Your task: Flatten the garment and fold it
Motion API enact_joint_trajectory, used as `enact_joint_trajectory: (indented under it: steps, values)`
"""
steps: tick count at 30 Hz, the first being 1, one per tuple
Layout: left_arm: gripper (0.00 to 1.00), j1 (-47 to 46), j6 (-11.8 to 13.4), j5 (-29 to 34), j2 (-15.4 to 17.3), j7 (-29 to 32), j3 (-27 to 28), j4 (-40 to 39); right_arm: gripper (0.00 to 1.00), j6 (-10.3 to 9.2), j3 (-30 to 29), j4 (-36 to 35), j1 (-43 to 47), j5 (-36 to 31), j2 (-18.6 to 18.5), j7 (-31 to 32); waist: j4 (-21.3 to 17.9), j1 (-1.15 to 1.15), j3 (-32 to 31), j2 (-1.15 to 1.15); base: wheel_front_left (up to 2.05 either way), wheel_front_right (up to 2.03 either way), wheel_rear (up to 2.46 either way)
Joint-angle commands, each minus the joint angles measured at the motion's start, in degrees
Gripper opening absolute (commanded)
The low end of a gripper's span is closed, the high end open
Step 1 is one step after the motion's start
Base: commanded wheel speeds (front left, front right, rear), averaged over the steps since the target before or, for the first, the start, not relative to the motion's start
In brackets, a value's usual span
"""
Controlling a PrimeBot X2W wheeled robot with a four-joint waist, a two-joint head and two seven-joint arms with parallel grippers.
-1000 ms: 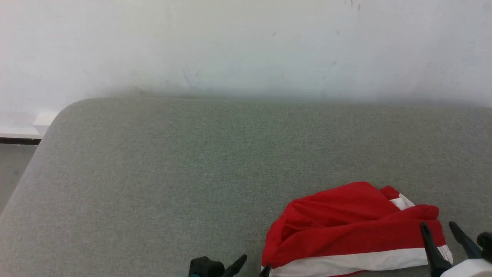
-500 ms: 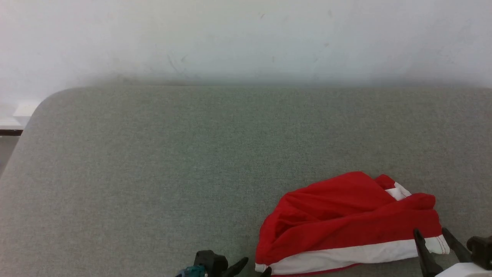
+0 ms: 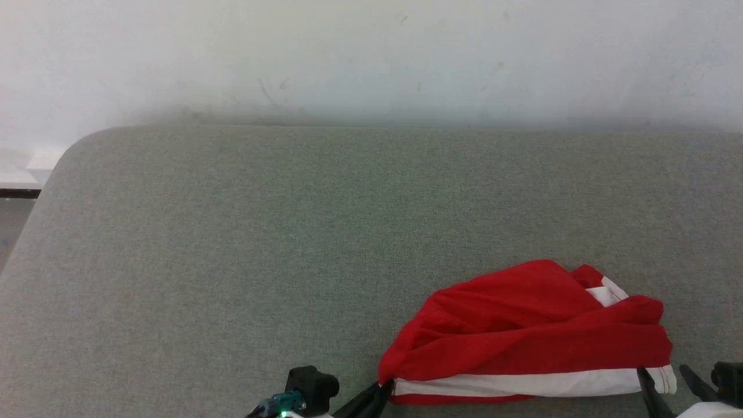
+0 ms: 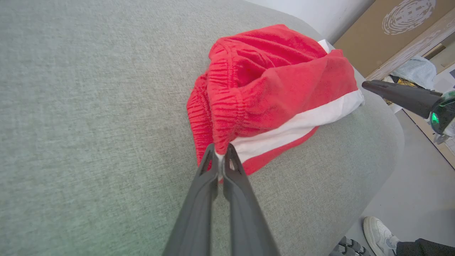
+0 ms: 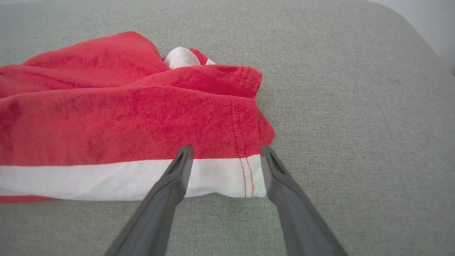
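Flattening is the step in hand, judging from how the small bright red shorts (image 3: 522, 325) of thin fabric lie. They are bunched in a crumpled heap at the lower right of the head view, on the grey-green woven cushion (image 3: 232, 261), close to its near edge. The left gripper (image 4: 220, 153), at the bottom centre of its wrist view, has its two long dark fingers pinched together on the heap's left corner, where the white band (image 3: 522, 384) meets the gathered red cloth. The right gripper (image 5: 225, 151), at the lower middle of its wrist view, stands with fingers apart, straddling the band's right corner with its red stitching. Whether the tips touch the cloth I cannot tell. Folding is not yet begun. The next move, I judge, calls for the right fingers to pinch that corner. Both arms should then draw apart so the thin cloth spreads without slipping from either grip.
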Motion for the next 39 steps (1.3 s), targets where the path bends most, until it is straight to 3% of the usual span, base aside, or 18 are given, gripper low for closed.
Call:
enact_joint_trajectory:
  steps: [1,11,23,24,25,26,33,39]
  values:
    - [0.0,0.23,0.04,-0.3,0.37,-0.5,0.25,-0.53,1.0,-0.05,-0.02,-0.01,0.58,-0.04,-0.68,0.77,0.26,-0.01,-0.31,0.0,0.0,0.0,0.0]
    - [0.0,0.31,0.7,-0.12,0.25,-0.51,-0.5,-2.3,1.0,-0.05,-1.01,-0.85,0.95,1.51,-2.2,10.1,0.73,-0.01,-0.02,0.0,0.0,0.0,0.0]
    - [0.0,-0.27,0.97,-0.01,0.57,-0.59,-1.07,-2.33,1.0,-0.05,-0.4,0.2,-1.14,2.08,-2.8,11.52,0.85,-0.01,0.71,0.0,0.0,0.0,0.0]
    - [0.0,-0.32,0.99,-0.01,0.61,-0.56,-1.12,-2.32,0.51,-0.05,-0.28,0.38,-1.21,2.23,-2.89,11.52,0.88,-0.01,0.75,0.0,0.0,0.0,0.0]
    - [0.0,-0.37,1.01,-0.02,0.64,-0.54,-1.16,-2.31,0.19,-0.05,-0.22,0.61,-1.31,2.44,-2.93,11.52,0.91,-0.01,0.8,0.0,0.0,0.0,0.0]
    - [0.0,-0.41,1.02,-0.03,0.66,-0.53,-1.21,-2.31,0.0,-0.05,-0.07,0.87,-1.39,2.74,-2.97,11.61,0.94,-0.01,0.84,0.0,0.0,0.0,0.0]
    - [0.0,-0.51,1.19,-0.29,0.71,-0.62,-1.42,-2.07,0.0,-0.05,0.51,1.01,-1.46,2.99,-3.3,10.88,1.02,-0.01,0.64,0.0,0.0,0.0,0.0]
    - [0.0,0.21,1.53,-0.75,1.15,-1.13,-1.2,-1.99,0.0,-0.05,0.57,-3.53,-0.09,4.17,-3.31,11.0,0.46,-0.01,-1.23,0.0,0.0,0.0,0.0]
